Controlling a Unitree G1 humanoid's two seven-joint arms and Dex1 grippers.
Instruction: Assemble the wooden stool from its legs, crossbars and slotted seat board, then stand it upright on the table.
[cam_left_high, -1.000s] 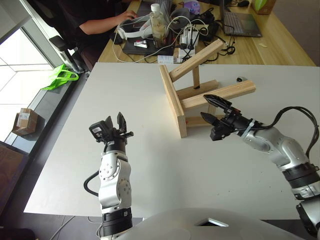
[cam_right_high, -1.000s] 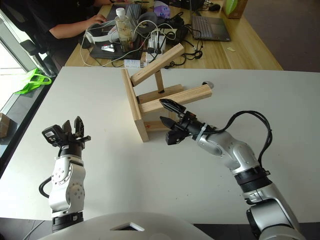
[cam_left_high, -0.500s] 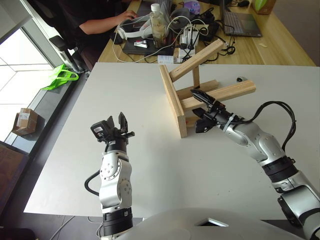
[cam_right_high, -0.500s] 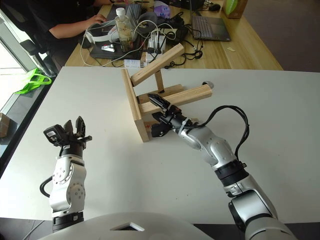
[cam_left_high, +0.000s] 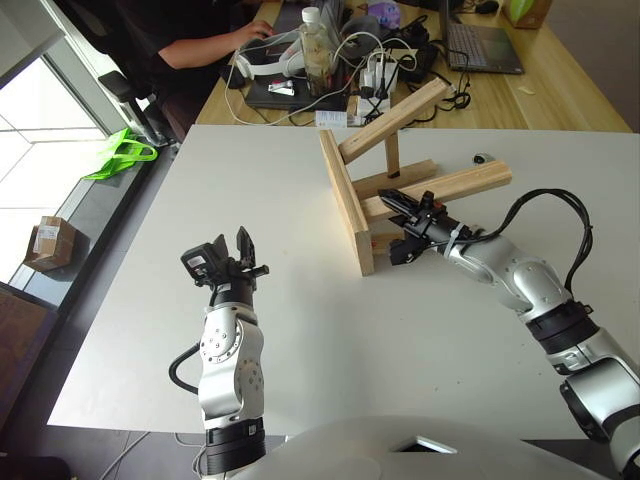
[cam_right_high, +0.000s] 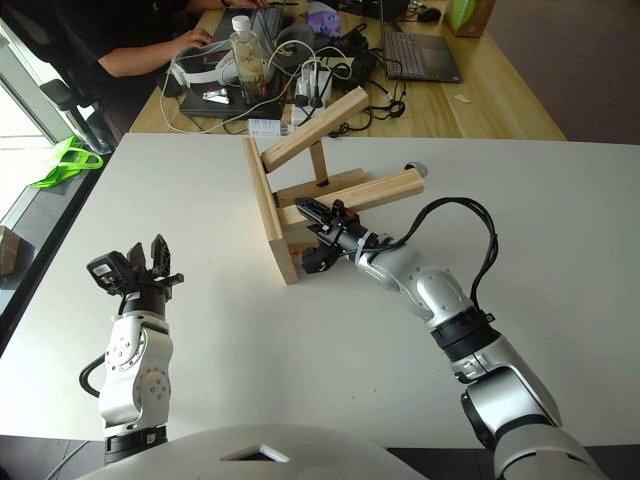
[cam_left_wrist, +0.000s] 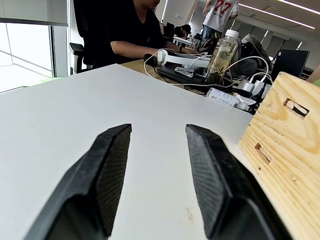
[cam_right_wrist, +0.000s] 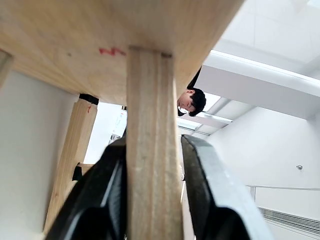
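One step is remaining, I judge: the stool (cam_left_high: 440, 188) is lying assembled on its side on the bench (cam_left_high: 300, 380). Your right pincer (cam_left_high: 404, 216) is clamping a bar (cam_right_wrist: 150, 150) beside the seat board (cam_left_high: 345, 200); your left pincer (cam_left_high: 230, 245) is idling part open, well apart from the stool. Next is calling for tilting it upright.

The slotted seat board (cam_left_wrist: 280, 145) is pale bare wood, unvarnished, with clear grain lines and a slightly rough sawn edge. The crossbar (cam_right_wrist: 150, 150) is the same raw wood, streaked along its grain. The left gripper (cam_left_wrist: 157, 131) has matt black fingers (cam_left_wrist: 112, 170) with a fine woven-looking texture. The worktop (cam_left_high: 330, 340) is smooth, matt white.
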